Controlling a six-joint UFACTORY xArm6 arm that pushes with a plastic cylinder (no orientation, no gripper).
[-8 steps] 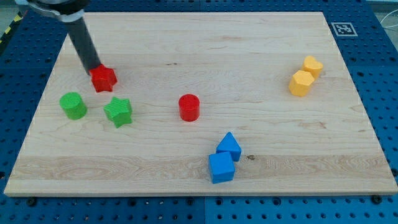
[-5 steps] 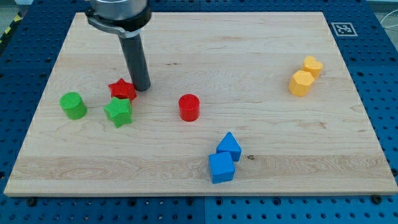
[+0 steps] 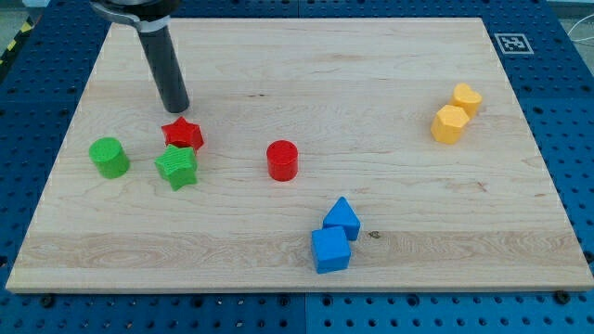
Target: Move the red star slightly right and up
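A: Position of the red star (image 3: 183, 134)?

B: Left part of the board (image 3: 371, 65). Just above the green star (image 3: 175, 167), near enough to be touching or almost so. Up and to the right of the green cylinder (image 3: 109, 157), well left of the red cylinder (image 3: 281, 160).

A: And my tip (image 3: 177, 109)?

B: Down on the wood just above the red star, a shade toward the view's left of its top point. Cannot tell whether touching or barely apart.

A: Fingers: spread, pressed together, pinching?

B: No fingers on this rig. Only a plain dark rod, so no opening, no closing, no hold on any block.

A: Progress?

B: Cannot confirm as done from a single moment. Judged still open: parked on the star's upper side, the wrong side for a shove up and right. Probably calls for going round to the star's lower left, then a short push. Tight there beside the green star, so some risk of dragging it along.

A: Surface and room?

B: Pale wood with visible grain and a small dark knot beside the blue blocks (image 3: 335, 237), touching each other at low centre. Two yellow blocks (image 3: 456, 112) touching at far right, well clear. Black-and-white marker (image 3: 510, 43) at the top right corner. Blue perforated table (image 3: 575, 111) underneath. Of the room, nothing else legible.
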